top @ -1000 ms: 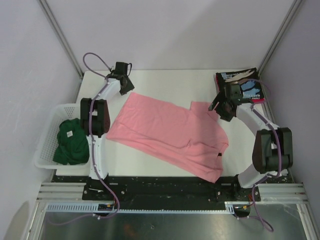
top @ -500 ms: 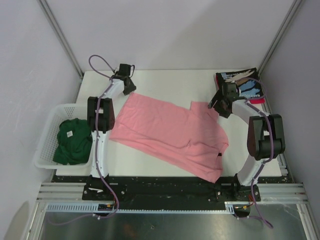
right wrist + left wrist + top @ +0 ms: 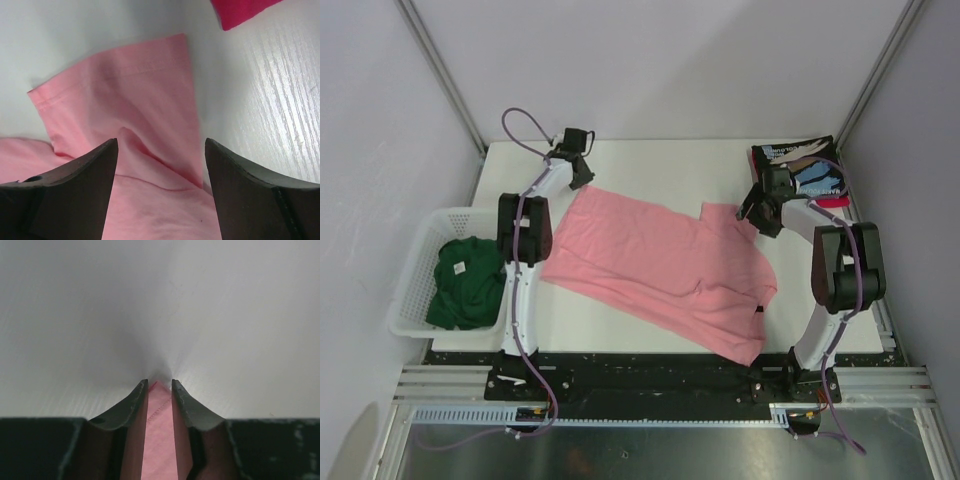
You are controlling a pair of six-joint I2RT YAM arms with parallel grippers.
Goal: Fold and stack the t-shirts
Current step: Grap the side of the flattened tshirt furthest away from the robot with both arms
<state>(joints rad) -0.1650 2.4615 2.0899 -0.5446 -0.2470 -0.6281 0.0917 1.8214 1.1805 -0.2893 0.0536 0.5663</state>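
Observation:
The light pink t-shirt (image 3: 660, 255) lies spread flat across the middle of the table. My left gripper (image 3: 580, 177) is down at its far left corner. In the left wrist view that hemmed corner (image 3: 159, 415) lies in the narrow gap between the fingers of this gripper (image 3: 159, 382), whose jaws are not fully shut. My right gripper (image 3: 758, 212) hovers open over the pink sleeve (image 3: 135, 100), jaws wide (image 3: 161, 142). A dark green tee (image 3: 465, 285) sits in the basket. A folded black printed tee (image 3: 805, 165) rests on a red one (image 3: 240, 10) at the back right.
The white slatted basket (image 3: 415, 285) stands on the table's left edge. The folded stack sits close behind my right gripper. Grey walls and metal frame posts (image 3: 445, 75) enclose the table on three sides.
My left gripper's jaws have narrowed around the pink shirt's corner after shifting slightly towards it. The right arm has drawn in, bringing its gripper onto the sleeve.

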